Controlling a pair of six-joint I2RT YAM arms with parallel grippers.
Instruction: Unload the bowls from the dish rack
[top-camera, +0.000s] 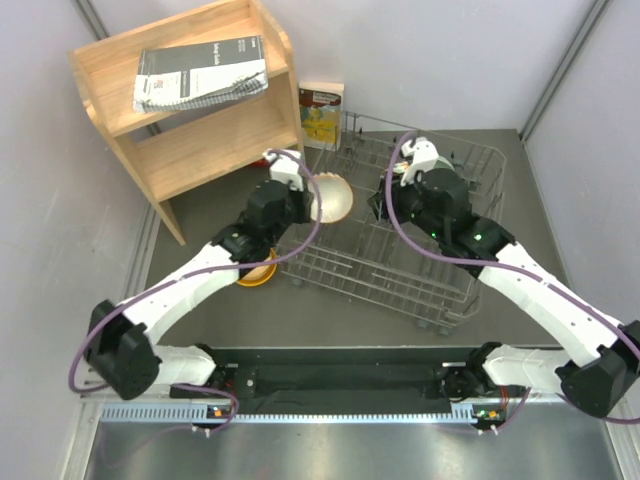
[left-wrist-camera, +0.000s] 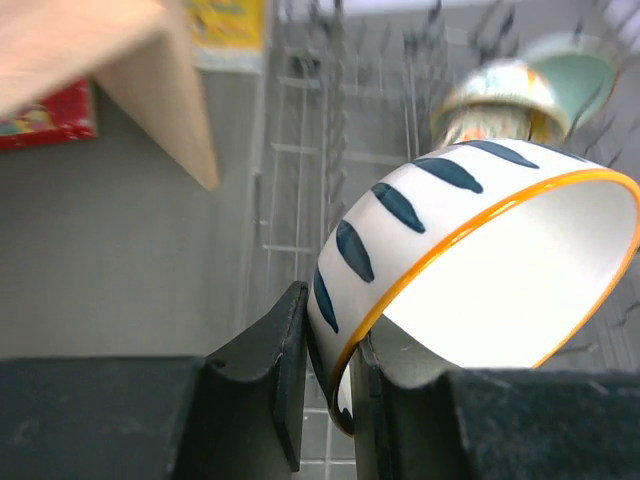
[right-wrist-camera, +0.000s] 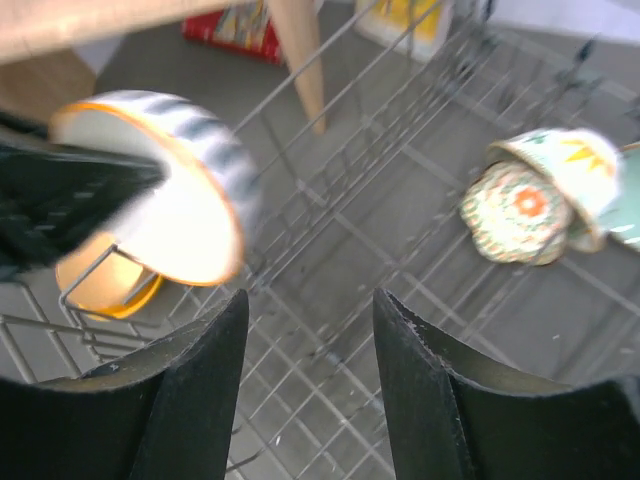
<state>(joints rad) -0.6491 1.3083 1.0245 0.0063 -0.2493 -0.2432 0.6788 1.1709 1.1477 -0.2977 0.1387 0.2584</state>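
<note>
From above, your left gripper (top-camera: 316, 198) holds the white bowl with dark stripes and an orange rim (top-camera: 336, 198) at the nine o'clock edge of the large grey wire dish rack (top-camera: 410, 265). A careless swing could clip the rack's wall, or set the bowl down on the orange-yellow bowl (top-camera: 257, 272) lying on the table under that forearm. The left arm stretches toward one o'clock, and the right arm bends toward eleven o'clock over the rack.

At the left wrist, the fingers (left-wrist-camera: 285, 370) pinch only the white bowl (left-wrist-camera: 440, 240) by its rim, one inside and one outside. I judge a jerk could pivot it or let it slip.

At the right wrist, your right gripper (right-wrist-camera: 310, 390) hangs spread and holds nothing above the rack floor. The scalloped cream floral bowl (right-wrist-camera: 525, 200) lies at two o'clock. With the white bowl (right-wrist-camera: 170, 190) close at ten o'clock, the arms could collide.
</note>
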